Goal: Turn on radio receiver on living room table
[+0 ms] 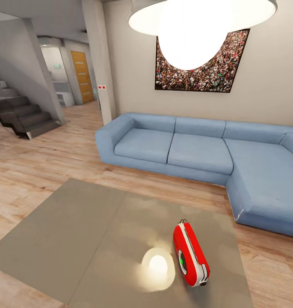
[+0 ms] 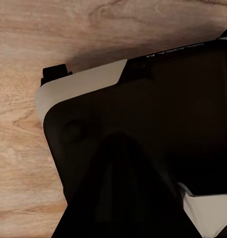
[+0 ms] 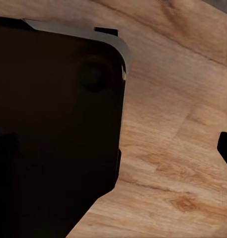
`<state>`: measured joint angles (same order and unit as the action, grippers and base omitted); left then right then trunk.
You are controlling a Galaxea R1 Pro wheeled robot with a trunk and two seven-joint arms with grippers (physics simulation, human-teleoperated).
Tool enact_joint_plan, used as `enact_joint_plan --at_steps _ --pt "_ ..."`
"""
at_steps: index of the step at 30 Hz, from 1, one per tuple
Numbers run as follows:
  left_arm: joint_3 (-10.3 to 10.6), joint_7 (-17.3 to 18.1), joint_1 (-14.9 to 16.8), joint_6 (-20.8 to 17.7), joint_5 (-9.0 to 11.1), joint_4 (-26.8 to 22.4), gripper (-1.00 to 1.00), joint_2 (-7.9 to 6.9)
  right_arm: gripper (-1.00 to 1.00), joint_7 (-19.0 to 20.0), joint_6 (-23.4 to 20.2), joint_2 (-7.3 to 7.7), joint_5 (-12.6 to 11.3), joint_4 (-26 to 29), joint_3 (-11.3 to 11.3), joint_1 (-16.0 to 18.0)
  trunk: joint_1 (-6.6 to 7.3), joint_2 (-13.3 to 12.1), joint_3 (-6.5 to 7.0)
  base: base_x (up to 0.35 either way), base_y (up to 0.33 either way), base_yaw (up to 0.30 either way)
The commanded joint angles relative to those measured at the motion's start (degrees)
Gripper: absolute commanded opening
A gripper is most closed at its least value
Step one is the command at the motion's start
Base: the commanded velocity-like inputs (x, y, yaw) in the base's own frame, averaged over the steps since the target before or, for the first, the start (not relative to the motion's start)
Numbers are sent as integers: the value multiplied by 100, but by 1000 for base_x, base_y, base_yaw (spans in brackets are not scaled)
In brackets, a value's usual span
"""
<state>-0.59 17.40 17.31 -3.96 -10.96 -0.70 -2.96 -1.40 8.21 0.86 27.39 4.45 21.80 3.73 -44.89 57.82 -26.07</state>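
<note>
We stand before the large low coffee table (image 1: 78,239) with its glossy grey, glass-like top, in the living room with the light wood plank floor (image 1: 43,162) and the blue L-shaped sofa (image 1: 197,149); on that top lies the small, flat, rounded red radio receiver (image 1: 190,253), white stripe along its edge, round dial with a green light facing the lamp's bright reflection (image 1: 157,265) just beside it, small black handle at the end nearer the sofa; both wrist cameras look down at plank floor past dark robot bodywork, so the receiver sits well apart from either gripper, ahead and above where they hang; we cannot tell whether the left or the right gripper is released or clenched, as only one fingertip is plain in those views; we judge the gadget light, rigid and smooth-shelled, apt to skid on the slick top if pushed sideways; so we would not lift it at all, but press straight down on the dial face with one fingertip; the handle, if needed, looks the surest hold
</note>
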Motion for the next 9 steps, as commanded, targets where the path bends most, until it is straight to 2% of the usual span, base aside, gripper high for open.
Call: enact_joint_plan --at_steps 1,9 --pt "-1 0 0 0 -1 0 -100 -1 100 0 -1 -1 -5 1 0 0 0 0 0 0 0 0" --pt "-2 0 0 0 -2 0 -100 -2 100 0 1 -45 -4 2 -4 2 0 0 0 0 0 0"
